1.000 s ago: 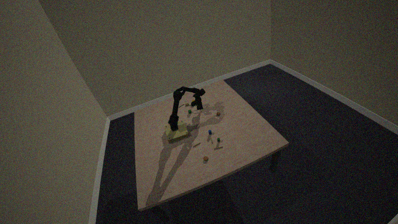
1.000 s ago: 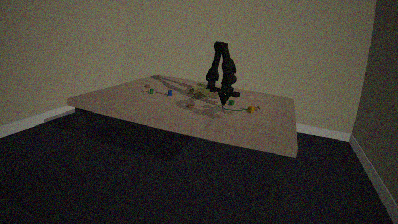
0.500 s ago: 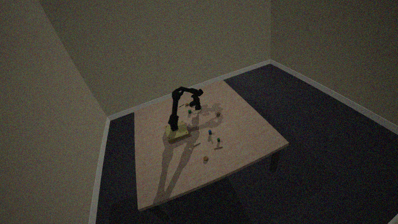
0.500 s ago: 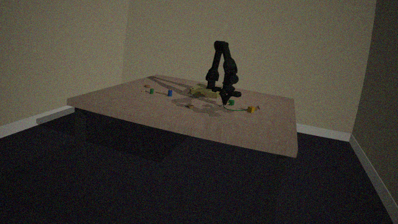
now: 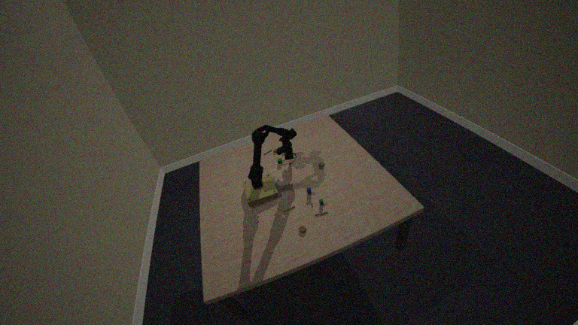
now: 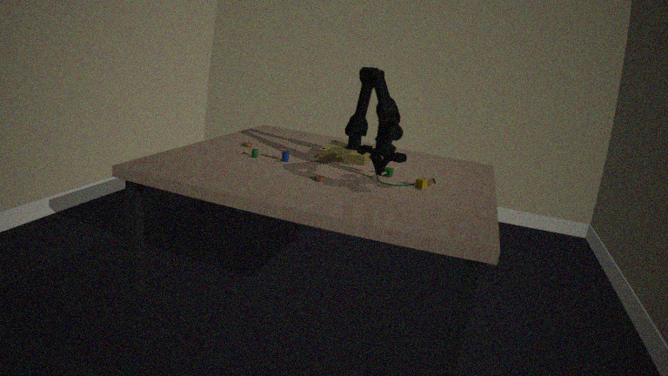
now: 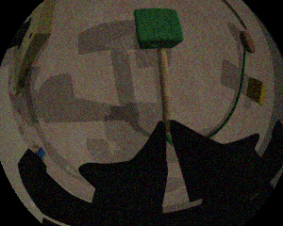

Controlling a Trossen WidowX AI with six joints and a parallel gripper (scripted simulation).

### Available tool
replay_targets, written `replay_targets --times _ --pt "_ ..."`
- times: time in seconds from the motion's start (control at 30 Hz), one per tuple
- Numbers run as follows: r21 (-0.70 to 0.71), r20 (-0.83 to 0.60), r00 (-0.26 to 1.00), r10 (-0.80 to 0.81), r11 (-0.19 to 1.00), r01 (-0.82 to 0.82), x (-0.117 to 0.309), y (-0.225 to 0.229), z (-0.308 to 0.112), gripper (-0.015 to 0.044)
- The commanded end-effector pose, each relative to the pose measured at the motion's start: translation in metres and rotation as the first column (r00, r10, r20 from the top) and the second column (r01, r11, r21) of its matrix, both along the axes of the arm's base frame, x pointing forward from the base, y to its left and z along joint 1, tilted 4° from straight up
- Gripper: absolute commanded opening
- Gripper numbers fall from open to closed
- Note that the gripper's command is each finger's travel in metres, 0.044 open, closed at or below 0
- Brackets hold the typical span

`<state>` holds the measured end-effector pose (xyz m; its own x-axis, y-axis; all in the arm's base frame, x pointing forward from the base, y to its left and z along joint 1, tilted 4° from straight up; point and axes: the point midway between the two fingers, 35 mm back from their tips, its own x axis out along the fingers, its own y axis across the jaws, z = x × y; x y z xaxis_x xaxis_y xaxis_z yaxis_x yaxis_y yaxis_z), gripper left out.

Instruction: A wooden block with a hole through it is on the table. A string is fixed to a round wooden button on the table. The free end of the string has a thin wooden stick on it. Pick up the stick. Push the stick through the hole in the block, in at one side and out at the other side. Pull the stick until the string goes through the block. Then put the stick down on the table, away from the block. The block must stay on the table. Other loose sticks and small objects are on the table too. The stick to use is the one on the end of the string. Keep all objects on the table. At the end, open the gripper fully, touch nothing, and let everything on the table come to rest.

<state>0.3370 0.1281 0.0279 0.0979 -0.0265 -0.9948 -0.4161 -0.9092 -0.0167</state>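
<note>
My gripper (image 5: 290,159) (image 6: 378,174) (image 7: 166,124) is shut on the wooden stick (image 7: 164,85) on the string's end. The stick points away from the fingers toward the green block (image 5: 279,161) (image 6: 390,171) (image 7: 158,28). In the wrist view its far tip meets the block's near lower edge; the hole does not show, and I cannot tell whether the tip touches. The green string (image 6: 394,184) (image 7: 240,89) runs from behind the fingertips in a wide curve on the right to the brown button (image 7: 247,41). The fingers are low over the table (image 5: 354,185) (image 6: 344,204).
A yellow block (image 6: 421,184) (image 7: 256,90) lies near the string. A brown disc (image 5: 321,165) (image 6: 319,178) lies apart. A blue cylinder (image 5: 308,191) (image 6: 284,156), a green cylinder (image 5: 321,202) (image 6: 254,153), loose sticks and another disc (image 5: 302,229) (image 6: 246,144) lie beyond the base board (image 5: 264,195) (image 6: 355,157).
</note>
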Motion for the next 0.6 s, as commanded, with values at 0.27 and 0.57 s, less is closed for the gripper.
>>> replay_targets --times 0.27,0.57 --pt "-0.005 0.001 1.0 -0.005 1.0 0.005 -0.007 0.001 -0.002 0.0" --pt "-0.005 0.001 1.0 -0.005 1.0 0.005 -0.019 0.006 -0.003 0.0"
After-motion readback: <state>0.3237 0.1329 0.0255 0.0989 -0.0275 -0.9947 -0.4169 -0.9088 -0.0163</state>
